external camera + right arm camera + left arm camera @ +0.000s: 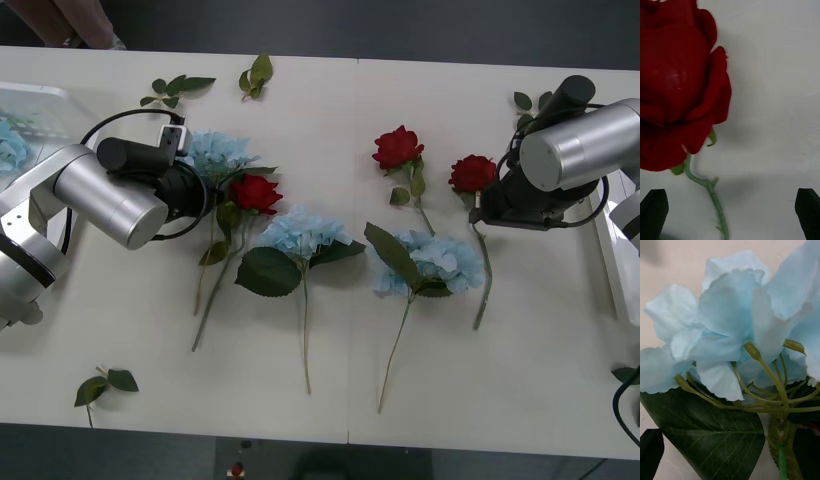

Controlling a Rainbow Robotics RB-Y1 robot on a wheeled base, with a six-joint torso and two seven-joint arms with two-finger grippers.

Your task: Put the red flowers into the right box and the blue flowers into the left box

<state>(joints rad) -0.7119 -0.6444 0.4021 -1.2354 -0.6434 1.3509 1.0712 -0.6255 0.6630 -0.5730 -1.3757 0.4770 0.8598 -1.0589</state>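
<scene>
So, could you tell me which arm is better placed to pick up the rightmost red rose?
The right. Its gripper is open astride the rose stem; the left gripper is at a blue flower.

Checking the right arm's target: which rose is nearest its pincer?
The rightmost rose, lying right beside the open right pincer; the other two lie farther left.

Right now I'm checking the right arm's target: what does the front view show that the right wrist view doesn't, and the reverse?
Front view alone: the left gripper at a pale blue fluffy flower, two more blue clusters, two further roses, the white table. Right wrist view alone: open black fingers straddling the thin green stem. Both: the dark-red rose.
</scene>
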